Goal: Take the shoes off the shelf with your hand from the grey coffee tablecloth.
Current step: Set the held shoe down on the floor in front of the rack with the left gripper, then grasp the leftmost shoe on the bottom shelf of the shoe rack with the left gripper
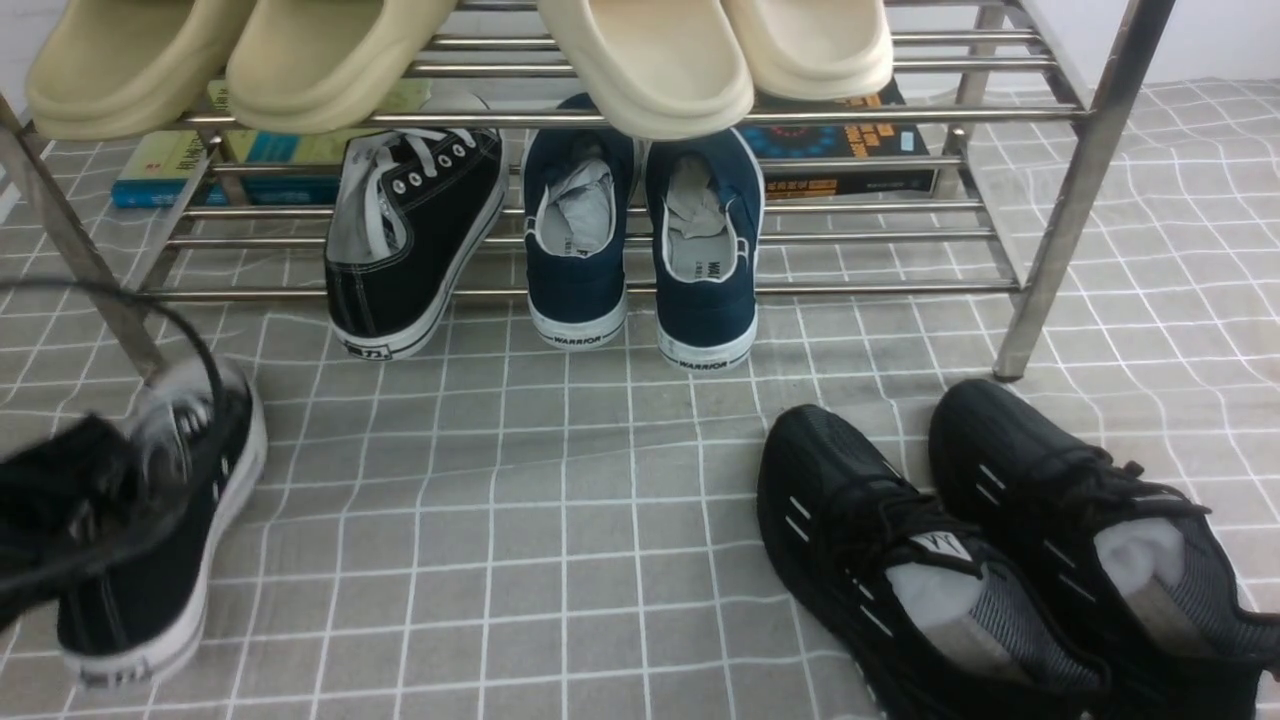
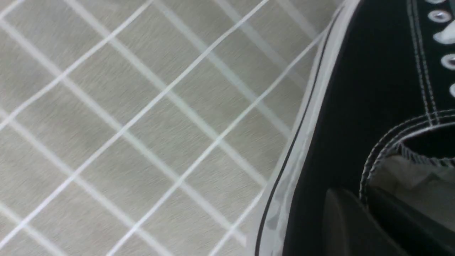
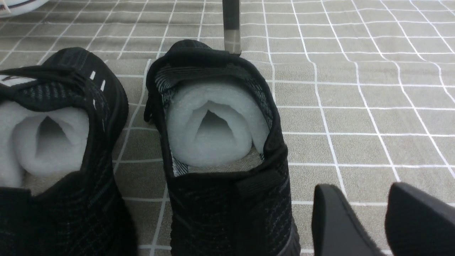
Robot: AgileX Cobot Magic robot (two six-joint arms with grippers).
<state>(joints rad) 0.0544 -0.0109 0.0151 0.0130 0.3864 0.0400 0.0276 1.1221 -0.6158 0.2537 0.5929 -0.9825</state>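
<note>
One black canvas sneaker with white laces stands on the lower tier of the steel shelf, heel toward me. The other sneaker is at the front left, blurred, low at the grey grid tablecloth; I cannot tell if it touches. My left gripper is shut on its side wall. In the left wrist view the sneaker fills one side, with one finger outside the collar and one inside. My right gripper is open and empty over the cloth; it is out of the front view.
A navy slip-on pair sits on the lower tier beside the sneaker. Beige slippers lie on the top tier. Books lie behind the shelf. Black knit running shoes stand at the front right, next to my right gripper in its wrist view.
</note>
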